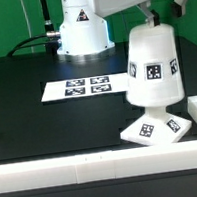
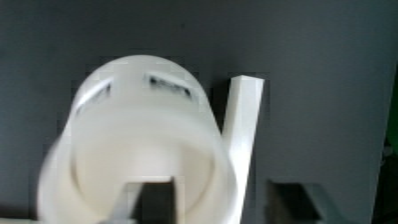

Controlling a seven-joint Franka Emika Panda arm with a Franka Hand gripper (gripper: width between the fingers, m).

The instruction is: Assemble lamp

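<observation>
While the black worktop (image 1: 26,96) fills most of the exterior view, a low white wall (image 1: 105,164) borders its near edge and turns up the exterior view's right. Toward the back stands the robot's white pedestal (image 1: 81,28), and just in front of it the marker board (image 1: 77,87) lies flat with its printed tags. In the corner on the exterior view's right sits the lamp: its cone shade (image 1: 151,69) stands upright over the flat square base (image 1: 153,128), narrow end up, tags facing the camera. The base rests on the worktop close beside the wall; the bulb is hidden. Directly above the shade's top hangs the claw (image 1: 148,15), meeting the narrow end. In the wrist view the shade (image 2: 143,140) looms large and blurred, with one dark fingertip showing over its opening and the other to its right; whether the claw is clenched on the shade I cannot tell.
</observation>
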